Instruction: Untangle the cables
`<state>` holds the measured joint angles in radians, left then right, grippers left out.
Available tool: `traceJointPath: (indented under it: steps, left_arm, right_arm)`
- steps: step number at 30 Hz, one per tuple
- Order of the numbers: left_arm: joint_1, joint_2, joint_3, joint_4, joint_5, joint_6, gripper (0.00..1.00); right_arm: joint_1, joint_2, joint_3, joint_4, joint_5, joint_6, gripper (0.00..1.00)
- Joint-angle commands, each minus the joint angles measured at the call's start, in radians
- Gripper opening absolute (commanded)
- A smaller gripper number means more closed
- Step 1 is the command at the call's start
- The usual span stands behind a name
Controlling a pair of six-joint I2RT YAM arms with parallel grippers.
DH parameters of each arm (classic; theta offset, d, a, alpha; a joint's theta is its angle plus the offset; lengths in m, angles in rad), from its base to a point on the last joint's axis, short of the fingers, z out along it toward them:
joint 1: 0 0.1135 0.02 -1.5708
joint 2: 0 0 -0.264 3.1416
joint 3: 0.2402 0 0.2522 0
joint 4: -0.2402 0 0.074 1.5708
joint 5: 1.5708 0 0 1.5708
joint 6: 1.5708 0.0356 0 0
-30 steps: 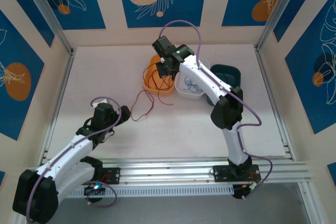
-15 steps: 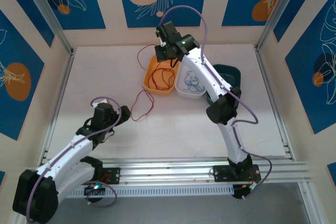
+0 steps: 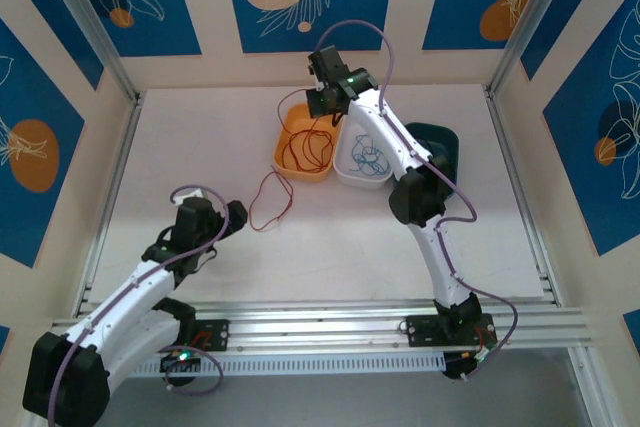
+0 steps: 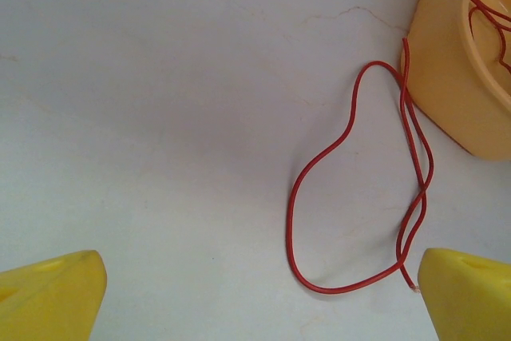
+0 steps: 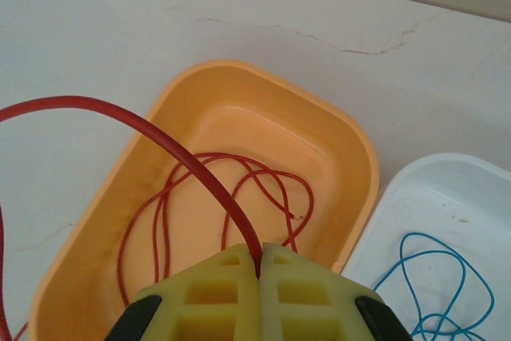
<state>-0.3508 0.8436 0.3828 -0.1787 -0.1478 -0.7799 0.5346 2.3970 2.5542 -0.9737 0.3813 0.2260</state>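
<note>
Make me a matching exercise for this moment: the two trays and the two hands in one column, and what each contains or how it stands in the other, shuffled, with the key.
Column one:
1. orange tray
2. white tray
3. left hand
4. right hand

Column two:
A. shut on a red cable
B. contains the blue cable
C. contains loose red coils
D. open over the table, near a red loop

Pairs: 1-C, 2-B, 3-D, 4-A.
</note>
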Motion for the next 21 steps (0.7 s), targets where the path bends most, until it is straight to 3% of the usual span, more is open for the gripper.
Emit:
traceJointPath:
  steps: [1, 21]
  left_arm:
    - [0.009, -0.019, -0.016, -0.033, -0.024, 0.002, 1.00]
    - [0.010, -0.024, -0.018, -0.041, -0.030, 0.002, 1.00]
  right_arm:
    - [0.005, 0.008, -0.005, 0.007, -0.006, -0.057, 0.00]
    - [0.011, 0.089, -0.077, 0.030, 0.094, -0.190, 0.02]
